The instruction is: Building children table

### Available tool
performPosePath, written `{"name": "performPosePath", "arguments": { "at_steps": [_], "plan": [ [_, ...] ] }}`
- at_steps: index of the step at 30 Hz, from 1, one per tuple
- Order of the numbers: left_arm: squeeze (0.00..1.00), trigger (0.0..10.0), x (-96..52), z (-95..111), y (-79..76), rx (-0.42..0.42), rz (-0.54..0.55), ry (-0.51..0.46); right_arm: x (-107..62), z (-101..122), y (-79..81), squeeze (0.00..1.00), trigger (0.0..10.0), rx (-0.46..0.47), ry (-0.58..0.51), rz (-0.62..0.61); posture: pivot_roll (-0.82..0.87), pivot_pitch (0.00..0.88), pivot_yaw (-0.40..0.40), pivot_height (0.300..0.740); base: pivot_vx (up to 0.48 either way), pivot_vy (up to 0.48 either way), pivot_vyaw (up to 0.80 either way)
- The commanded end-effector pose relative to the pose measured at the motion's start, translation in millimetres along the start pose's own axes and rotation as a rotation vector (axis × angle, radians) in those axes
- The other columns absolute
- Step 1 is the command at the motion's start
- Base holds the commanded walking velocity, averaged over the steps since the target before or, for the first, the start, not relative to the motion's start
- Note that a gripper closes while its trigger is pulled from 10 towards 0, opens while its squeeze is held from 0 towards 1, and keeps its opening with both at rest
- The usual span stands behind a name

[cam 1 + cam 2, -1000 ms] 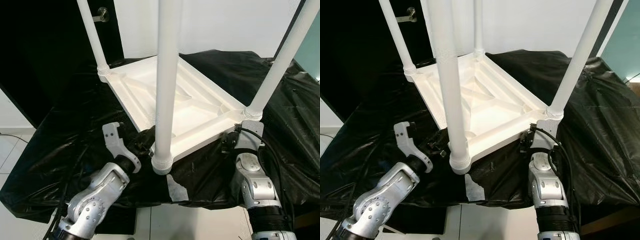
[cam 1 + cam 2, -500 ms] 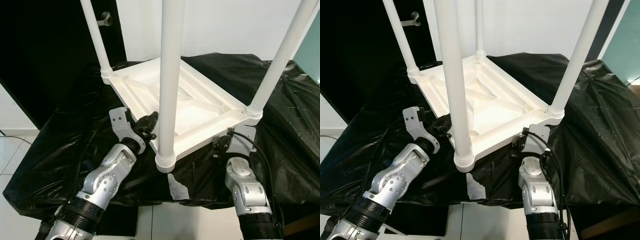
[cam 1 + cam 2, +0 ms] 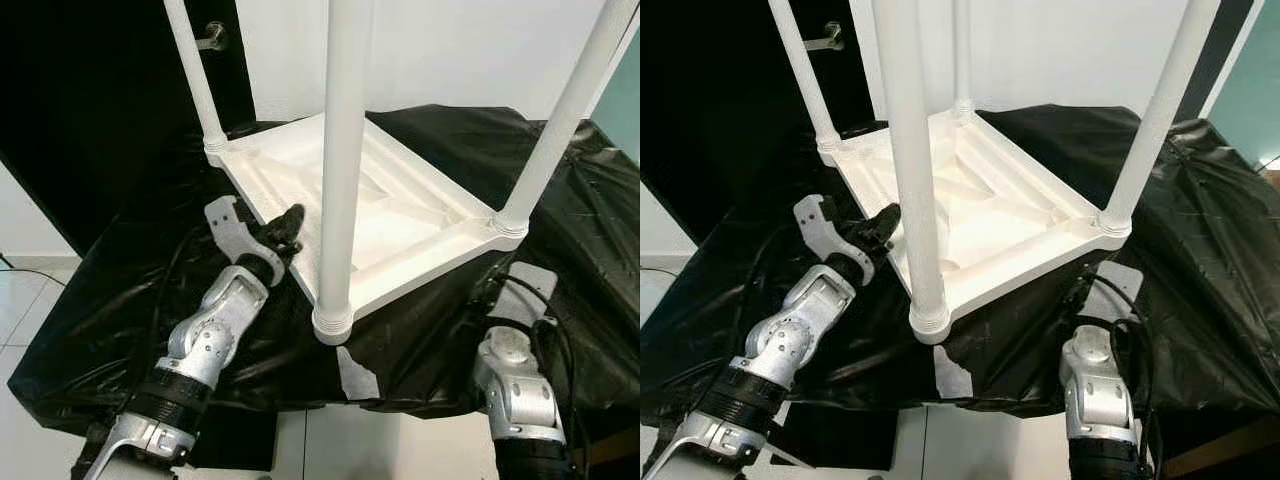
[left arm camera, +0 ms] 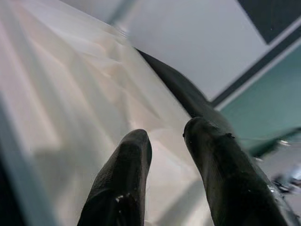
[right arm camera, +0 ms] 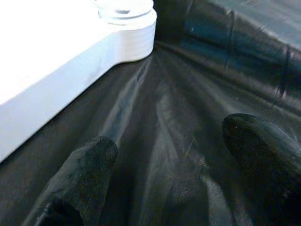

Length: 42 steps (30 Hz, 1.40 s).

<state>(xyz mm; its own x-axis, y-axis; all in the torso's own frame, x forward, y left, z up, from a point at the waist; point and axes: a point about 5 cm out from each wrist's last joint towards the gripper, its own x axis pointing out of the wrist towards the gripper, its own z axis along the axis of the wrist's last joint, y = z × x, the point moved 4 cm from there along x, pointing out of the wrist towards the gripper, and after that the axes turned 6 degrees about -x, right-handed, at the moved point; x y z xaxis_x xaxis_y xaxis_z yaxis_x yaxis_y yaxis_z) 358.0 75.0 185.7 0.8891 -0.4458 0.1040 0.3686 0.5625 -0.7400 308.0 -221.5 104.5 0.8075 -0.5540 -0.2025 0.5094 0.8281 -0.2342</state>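
My left gripper (image 3: 287,222) approaches the near left edge of the upturned table (image 3: 400,215), fingers (image 4: 124,165) slightly parted and gripping nothing, probably to steady it. The table lies legs-up on the black sheet (image 3: 120,290) (protective, I'd guess). My right gripper (image 5: 169,160) gapes over the sheet, just beside the table's corner.

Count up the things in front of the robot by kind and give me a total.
White table legs: 4
White table top, upside down: 1
Black plastic sheet: 1
Gripper: 2, left gripper, right gripper
Total: 8
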Motion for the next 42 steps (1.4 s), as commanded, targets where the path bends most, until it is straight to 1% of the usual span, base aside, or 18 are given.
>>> {"name": "performPosePath", "arguments": {
  "at_steps": [1,5,10,12,14,16,17,18,21,23,28,31,32,35,37,39,40,42],
  "plan": [
    [0.00,10.0,-51.0,-4.6,-87.4,0.008,-1.128,0.122,1.4,-4.7,-1.7,0.00,10.0,-0.007,0.028,-0.013,-0.10,0.000,0.019,0.740,0.000,0.000,0.00],
    [0.00,10.0,-67.0,-3.9,-115.4,-0.002,-1.281,0.137,6.5,-5.1,-11.7,0.00,10.0,0.005,0.040,-0.058,-0.10,0.000,0.015,0.740,0.000,0.000,0.00],
    [0.00,10.0,-73.2,-4.0,-123.1,-0.010,-1.316,0.148,12.5,-0.3,-15.9,0.00,10.0,0.016,0.023,-0.068,-0.10,0.000,0.022,0.740,0.000,0.000,0.00],
    [0.00,10.0,-79.7,-5.6,-129.0,-0.026,-1.341,0.166,19.6,7.2,-16.1,0.00,10.0,0.021,-0.003,-0.049,-0.10,0.000,0.023,0.740,0.000,0.000,0.00],
    [0.00,10.0,-82.0,-6.7,-130.9,-0.028,-1.349,0.174,22.3,10.2,-16.1,0.00,10.0,0.018,-0.013,-0.041,-0.10,0.000,0.023,0.740,0.000,0.000,0.00],
    [0.00,10.0,-88.7,-7.8,-136.9,-0.056,-1.376,0.183,30.3,19.1,-14.6,0.00,10.0,-0.006,-0.046,0.001,-0.10,0.000,0.025,0.740,0.000,0.000,0.00],
    [0.00,10.0,-88.7,-7.8,-136.9,-0.056,-1.376,0.183,30.3,19.1,-14.6,0.00,10.0,-0.006,-0.046,0.001,-0.10,0.000,0.025,0.740,0.000,0.000,0.00],
    [0.00,10.0,-92.3,-8.8,-140.4,-0.069,-1.389,0.185,35.1,24.1,-11.9,0.00,10.0,-0.020,-0.065,0.037,-0.10,0.000,0.025,0.740,0.000,0.000,0.00],
    [0.00,10.0,-95.1,-9.4,-143.0,-0.079,-1.397,0.186,38.3,27.5,-10.1,0.00,10.0,-0.029,-0.077,0.060,-0.10,0.000,0.025,0.740,0.000,0.000,0.00],
    [0.00,10.0,-100.7,-11.3,-148.0,-0.110,-1.408,0.187,46.5,34.3,-4.2,0.00,10.0,-0.060,-0.097,0.121,-0.10,0.000,0.024,0.740,0.000,0.000,0.00],
    [0.00,10.0,-104.1,-12.5,-151.5,-0.138,-1.411,0.184,53.3,36.2,1.5,0.00,10.0,-0.086,-0.091,0.176,-0.10,0.000,0.021,0.740,0.000,0.000,0.00],
    [0.00,10.0,-106.4,-12.4,-153.8,-0.147,-1.405,0.173,60.7,33.3,17.8,0.00,10.0,-0.125,-0.066,0.283,-0.09,0.000,0.017,0.740,0.000,0.000,0.00],
    [0.00,10.0,-106.4,-12.4,-153.8,-0.147,-1.405,0.173,60.7,33.3,17.8,0.00,10.0,-0.125,-0.066,0.283,-0.09,0.000,0.017,0.740,0.000,0.000,0.00],
    [0.00,10.0,-107.2,-11.3,-154.6,-0.147,-1.398,0.165,62.6,29.5,28.6,0.00,10.0,-0.150,-0.050,0.351,-0.09,0.000,0.016,0.740,0.000,0.000,0.00],
    [0.00,10.0,-107.2,-11.3,-154.6,-0.147,-1.398,0.165,62.6,29.5,28.6,0.00,10.0,-0.150,-0.050,0.351,-0.09,0.000,0.016,0.740,0.000,0.000,0.00],
    [0.00,10.0,-108.5,-8.8,-156.1,-0.139,-1.387,0.148,57.7,22.7,50.2,0.00,10.0,-0.159,-0.051,0.488,-0.08,0.000,0.016,0.740,0.000,0.000,0.00],
    [0.00,10.0,-108.5,-8.8,-156.1,-0.139,-1.387,0.148,57.7,22.7,50.2,0.00,10.0,-0.159,-0.051,0.488,-0.08,0.000,0.016,0.740,0.000,0.000,0.00],
    [0.00,10.0,-111.0,-6.6,-158.1,-0.124,-1.379,0.137,49.4,17.5,71.2,0.00,10.0,-0.115,-0.044,0.631,-0.07,0.000,0.018,0.740,0.000,0.000,0.00]
  ]
}}
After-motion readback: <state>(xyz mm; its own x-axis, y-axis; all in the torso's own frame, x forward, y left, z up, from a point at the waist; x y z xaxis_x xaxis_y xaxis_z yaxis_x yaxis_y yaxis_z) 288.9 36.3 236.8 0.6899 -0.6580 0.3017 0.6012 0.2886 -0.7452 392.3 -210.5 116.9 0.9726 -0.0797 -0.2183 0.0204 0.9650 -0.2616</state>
